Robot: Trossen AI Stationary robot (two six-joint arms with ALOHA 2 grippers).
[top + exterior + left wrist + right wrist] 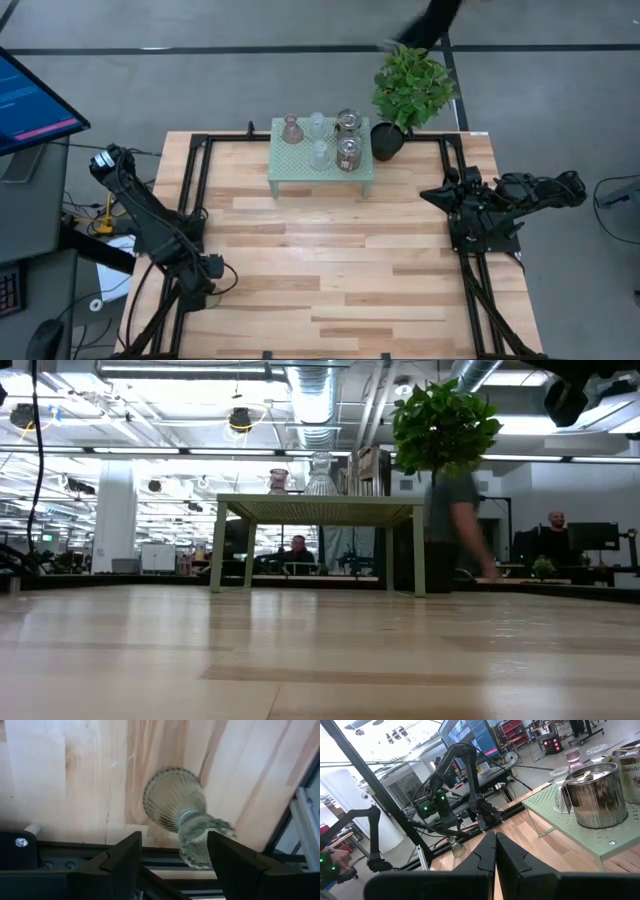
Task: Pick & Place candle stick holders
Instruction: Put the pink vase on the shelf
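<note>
A greenish ribbed glass candle stick holder (175, 802) stands upright on its wide foot on the wood, close to the black rail at the table's near left. My left gripper (174, 851) hangs over it, pointing steeply down, open. The holder's cup (202, 840) shows between the fingertips, nearer one finger, and I see no touch. From across the table the holder (458, 850) shows under that gripper. Several other holders, pinkish (291, 128) and clear (349, 153), stand on the mint-green stand (300, 175) beside silvery metal cans. My right gripper (495, 851) waits shut at the table's right side.
A black pot (387, 140) with a leafy plant stands just right of the stand at the far edge. Black frame rails (190, 200) run along the table's sides. The wood between the arms is bare. A person (455, 520) passes behind the table.
</note>
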